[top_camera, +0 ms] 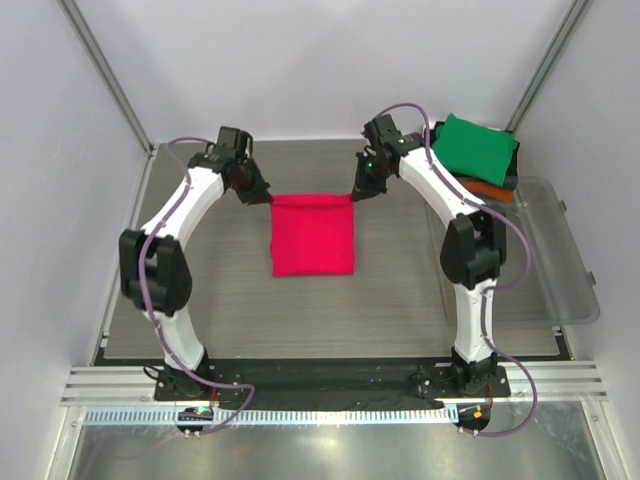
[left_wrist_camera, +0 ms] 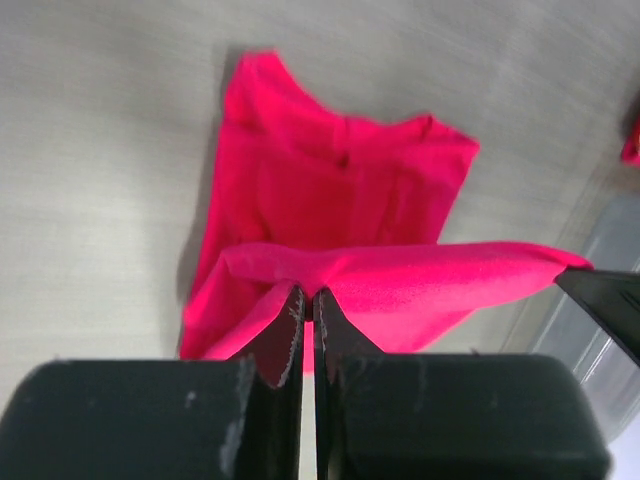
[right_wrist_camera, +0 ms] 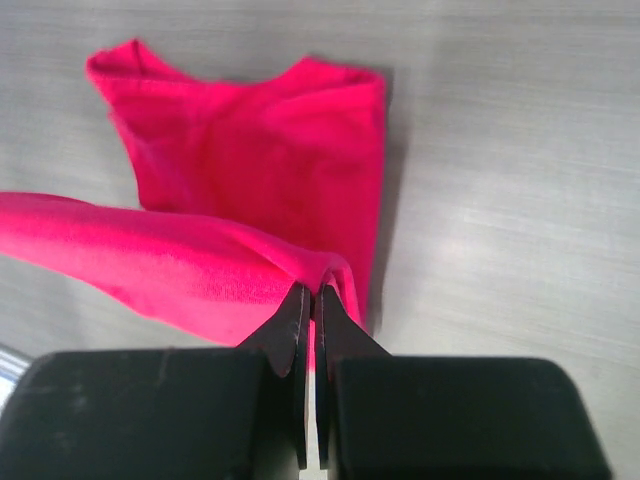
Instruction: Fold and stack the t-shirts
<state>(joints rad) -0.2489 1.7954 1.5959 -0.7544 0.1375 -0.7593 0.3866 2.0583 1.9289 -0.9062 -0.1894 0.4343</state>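
Observation:
A crimson-pink t-shirt (top_camera: 312, 235) lies partly folded in the middle of the table, its far edge lifted and stretched between both grippers. My left gripper (top_camera: 268, 197) is shut on the far left corner of the pink t-shirt (left_wrist_camera: 340, 200), seen at my left gripper (left_wrist_camera: 307, 295) in its wrist view. My right gripper (top_camera: 355, 192) is shut on the far right corner of the pink t-shirt (right_wrist_camera: 250, 170); cloth bunches around my right gripper (right_wrist_camera: 312, 292). A folded green t-shirt (top_camera: 475, 148) tops a stack with an orange t-shirt (top_camera: 490, 189) and a dark one beneath, at the far right.
A clear plastic bin (top_camera: 562, 262) lies along the table's right side, beside the shirt stack. White walls and metal posts (top_camera: 105, 70) enclose the table. The arms' bases sit on a rail (top_camera: 330, 385) at the near edge.

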